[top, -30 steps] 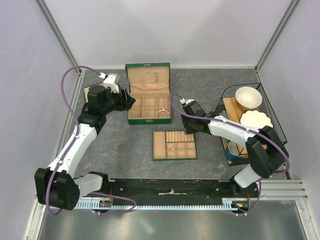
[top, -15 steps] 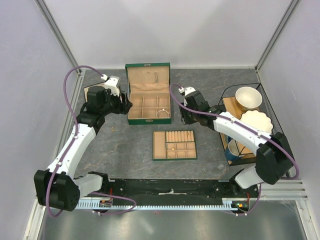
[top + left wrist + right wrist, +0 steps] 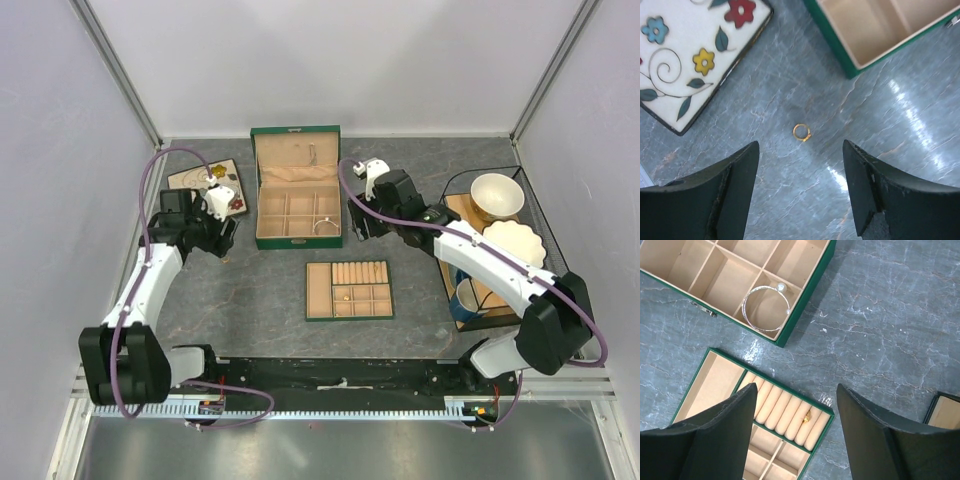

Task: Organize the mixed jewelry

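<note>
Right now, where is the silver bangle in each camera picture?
Top external: bangle in the near right compartment of the box.
Left wrist: not in it; only a box corner shows.
Right wrist: bangle upper left, in a corner compartment.
Shared landmark: the green box.

The right jaws hide half the ring tray [image 3: 715, 382].

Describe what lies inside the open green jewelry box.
A silvery bangle lies in the box's near-right compartment; the other compartments look empty. Nothing covers them, though the right wrist view crops some.
</note>
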Robot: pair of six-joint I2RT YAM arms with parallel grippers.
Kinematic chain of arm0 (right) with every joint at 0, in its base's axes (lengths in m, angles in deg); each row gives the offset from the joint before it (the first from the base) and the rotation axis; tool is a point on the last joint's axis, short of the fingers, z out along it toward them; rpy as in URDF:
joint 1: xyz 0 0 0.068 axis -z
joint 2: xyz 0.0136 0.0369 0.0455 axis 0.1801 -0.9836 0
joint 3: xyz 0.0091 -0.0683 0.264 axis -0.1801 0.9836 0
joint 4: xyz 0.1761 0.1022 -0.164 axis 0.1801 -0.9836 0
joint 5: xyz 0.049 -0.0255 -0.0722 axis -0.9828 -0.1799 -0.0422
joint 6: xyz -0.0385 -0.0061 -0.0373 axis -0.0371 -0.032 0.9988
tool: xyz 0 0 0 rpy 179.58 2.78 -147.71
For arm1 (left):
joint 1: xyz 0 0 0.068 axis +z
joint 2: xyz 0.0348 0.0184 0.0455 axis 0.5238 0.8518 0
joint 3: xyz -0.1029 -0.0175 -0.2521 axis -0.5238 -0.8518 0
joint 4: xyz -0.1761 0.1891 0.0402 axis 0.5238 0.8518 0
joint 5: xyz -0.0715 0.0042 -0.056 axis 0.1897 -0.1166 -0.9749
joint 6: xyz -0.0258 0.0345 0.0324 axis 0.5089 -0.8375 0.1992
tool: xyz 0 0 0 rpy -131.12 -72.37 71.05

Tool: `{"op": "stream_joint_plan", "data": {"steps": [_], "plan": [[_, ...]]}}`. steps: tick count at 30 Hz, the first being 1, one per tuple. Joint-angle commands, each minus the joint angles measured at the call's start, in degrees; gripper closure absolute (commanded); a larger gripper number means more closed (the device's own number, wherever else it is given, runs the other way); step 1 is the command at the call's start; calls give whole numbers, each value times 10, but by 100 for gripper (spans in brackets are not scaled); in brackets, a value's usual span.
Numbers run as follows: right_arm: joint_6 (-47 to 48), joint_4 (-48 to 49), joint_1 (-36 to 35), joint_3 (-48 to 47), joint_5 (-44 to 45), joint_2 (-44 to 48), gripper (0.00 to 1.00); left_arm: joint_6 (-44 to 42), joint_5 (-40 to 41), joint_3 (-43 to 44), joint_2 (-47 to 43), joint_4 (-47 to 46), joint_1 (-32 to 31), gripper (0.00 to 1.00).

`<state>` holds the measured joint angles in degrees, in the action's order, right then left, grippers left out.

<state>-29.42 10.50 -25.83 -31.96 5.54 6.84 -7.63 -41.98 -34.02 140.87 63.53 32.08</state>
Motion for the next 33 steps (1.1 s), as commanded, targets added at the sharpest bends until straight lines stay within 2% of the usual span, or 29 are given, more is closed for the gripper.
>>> {"op": "stream_joint_plan", "data": {"steps": [1, 6, 12, 18, 27, 33], "plan": [[23, 15, 2, -21, -11, -11, 27, -156, -64, 1, 42, 31, 42, 26], [28, 14, 3, -23, -17, -20, 28, -188, -50, -9, 82, 12, 49, 30], [26, 11, 5, -22, -24, -36, 28, -161, -40, -24, 128, -13, 50, 37], [27, 11, 7, -22, -31, -47, 28, -212, -50, -42, 138, -37, 50, 43], [24, 8, 10, -23, -39, -61, 29, -286, -71, -21, 175, -19, 49, 53], [25, 8, 13, -22, -39, -65, 29, -302, -83, -3, 196, -11, 49, 55]]}}
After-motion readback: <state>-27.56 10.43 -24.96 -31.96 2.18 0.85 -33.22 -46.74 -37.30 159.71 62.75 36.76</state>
